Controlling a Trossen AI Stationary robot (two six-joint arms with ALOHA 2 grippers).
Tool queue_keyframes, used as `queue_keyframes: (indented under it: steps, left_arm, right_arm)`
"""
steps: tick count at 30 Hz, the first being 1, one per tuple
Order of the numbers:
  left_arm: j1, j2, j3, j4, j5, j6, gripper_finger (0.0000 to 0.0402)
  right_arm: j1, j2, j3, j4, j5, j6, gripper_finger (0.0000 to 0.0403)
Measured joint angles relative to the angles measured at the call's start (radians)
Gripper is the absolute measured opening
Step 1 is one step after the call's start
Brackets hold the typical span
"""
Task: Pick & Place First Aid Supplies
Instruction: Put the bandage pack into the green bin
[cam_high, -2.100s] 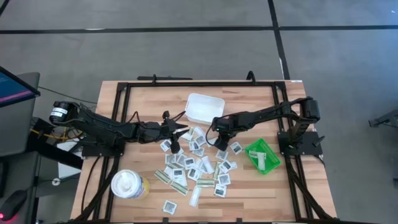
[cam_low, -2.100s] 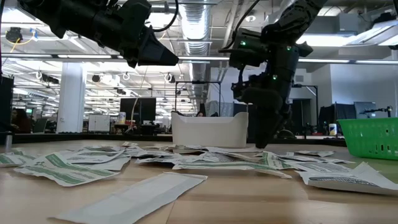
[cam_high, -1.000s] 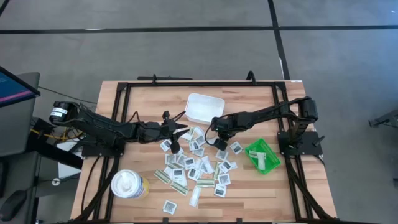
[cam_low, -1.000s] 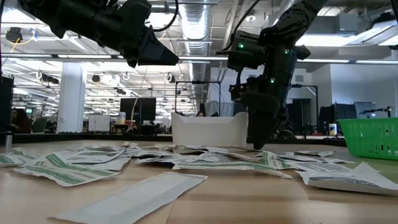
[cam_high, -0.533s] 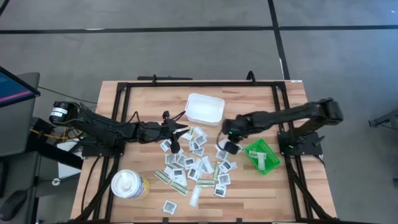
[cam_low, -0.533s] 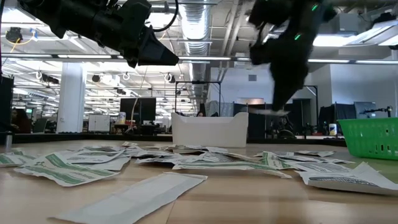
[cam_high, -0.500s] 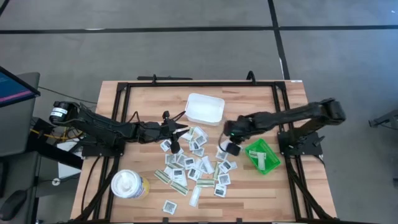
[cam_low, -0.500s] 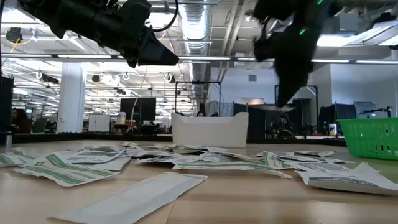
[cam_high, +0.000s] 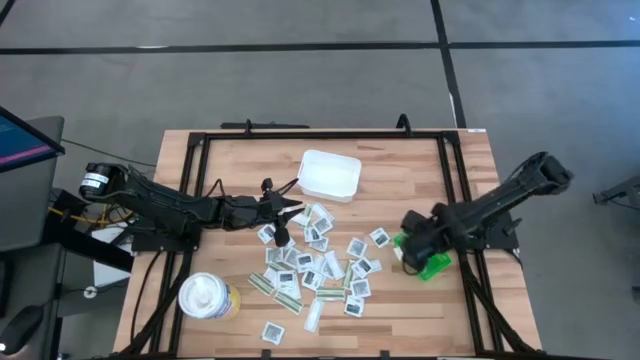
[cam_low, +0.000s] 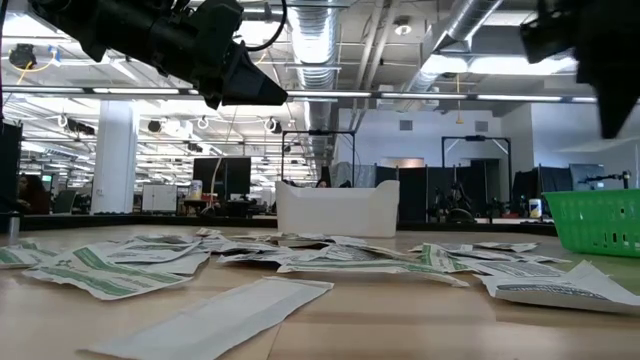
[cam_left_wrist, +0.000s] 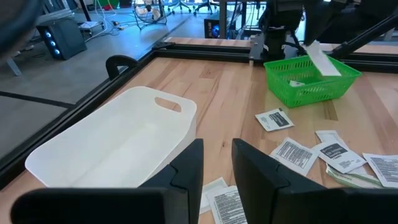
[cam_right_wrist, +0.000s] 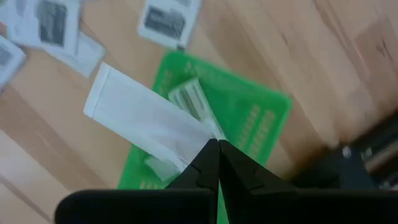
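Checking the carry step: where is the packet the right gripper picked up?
The white packet is pinched in the shut right gripper, held in the air above the green bin on the table's right side, with strips already in it.

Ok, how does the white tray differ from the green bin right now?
The white tray has solid, smooth walls, while the green bin is open mesh. The tray looks empty in the left wrist view; the bin already holds a few packets. The right gripper, shut on a white packet, hangs over the bin; the left gripper sits by the tray. Both containers rest upright on the wooden table.
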Motion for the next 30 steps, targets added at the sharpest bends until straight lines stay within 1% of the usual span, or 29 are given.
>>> queue_keyframes:
  steps: [4,8,11,15,18,21,23,25,28,30]
  left_arm:
    - [0.0,0.0,0.0,0.0,0.0,0.0,0.0085]
    - [0.0,0.0,0.0,0.0,0.0,0.0,0.0085]
    - [0.0,0.0,0.0,0.0,0.0,0.0,0.0085]
    - [0.0,0.0,0.0,0.007,0.0,0.0,0.0085]
    - [0.0,0.0,0.0,0.008,0.0,0.0,0.0085]
    - [0.0,0.0,0.0,0.009,0.0,0.0,0.0085]
    - [0.0,0.0,0.0,0.01,0.0,-0.003,0.0085]
    - [0.0,0.0,0.0,0.013,0.0,-0.003,0.0085]
    - [0.0,0.0,0.0,0.014,0.007,-0.007,0.0085]
    - [0.0,0.0,0.0,0.015,0.046,-0.023,0.0085]
  right_arm:
    - [0.077,0.002,-0.05,-0.007,0.0,0.084,0.0001]
    - [0.104,0.002,-0.127,-0.007,0.0,0.176,0.0009]
    - [0.103,0.002,-0.168,-0.02,0.0,0.192,0.0027]
    - [0.088,0.0,-0.175,-0.029,0.0,0.192,0.0054]
    - [0.06,-0.001,-0.16,-0.028,-0.001,0.188,0.0068]
    - [0.033,-0.001,-0.126,-0.007,0.011,0.181,0.0072]
    - [0.018,-0.002,-0.103,0.047,0.053,0.139,0.0072]
    - [0.01,-0.002,-0.089,0.146,0.121,0.051,0.0072]
    - [0.001,-0.002,-0.088,0.332,0.213,-0.149,0.0072]
    - [-0.004,0.0,-0.088,0.451,0.248,-0.31,0.0072]
